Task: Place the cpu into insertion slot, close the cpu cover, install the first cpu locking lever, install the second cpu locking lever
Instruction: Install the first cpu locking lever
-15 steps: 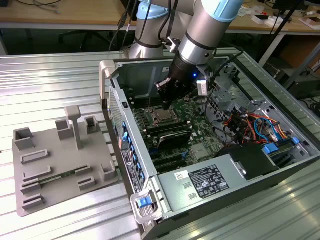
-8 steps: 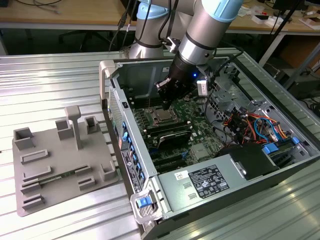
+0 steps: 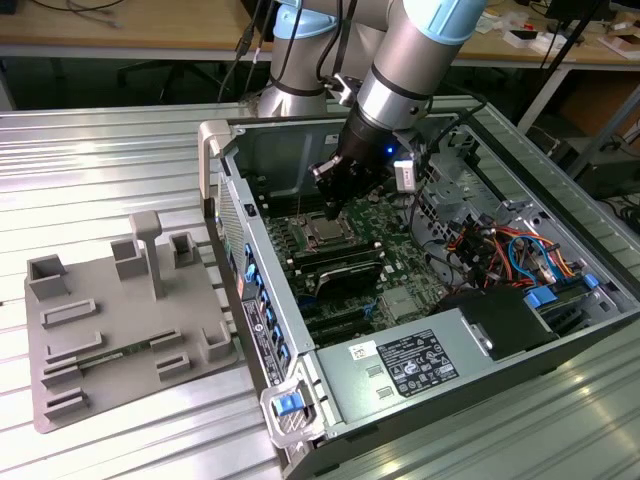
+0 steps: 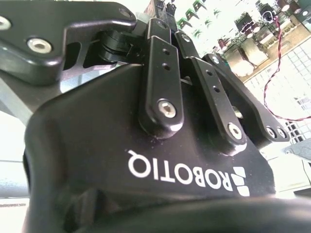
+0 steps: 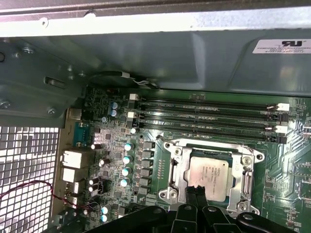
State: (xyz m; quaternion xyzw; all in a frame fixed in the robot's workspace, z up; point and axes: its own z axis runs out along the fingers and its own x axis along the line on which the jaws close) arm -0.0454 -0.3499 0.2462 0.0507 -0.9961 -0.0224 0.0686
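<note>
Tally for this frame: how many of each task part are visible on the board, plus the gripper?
cpu: 1, seated in the socket
cpu cover: 1, lying closed around the chip
gripper: 1, fingertips together over the chip's edge
Total: 3

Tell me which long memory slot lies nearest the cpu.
The last one of the parallel row, memory slot, running right beside the cpu cover that frames the cpu; the others lie farther toward the case wall.
</note>
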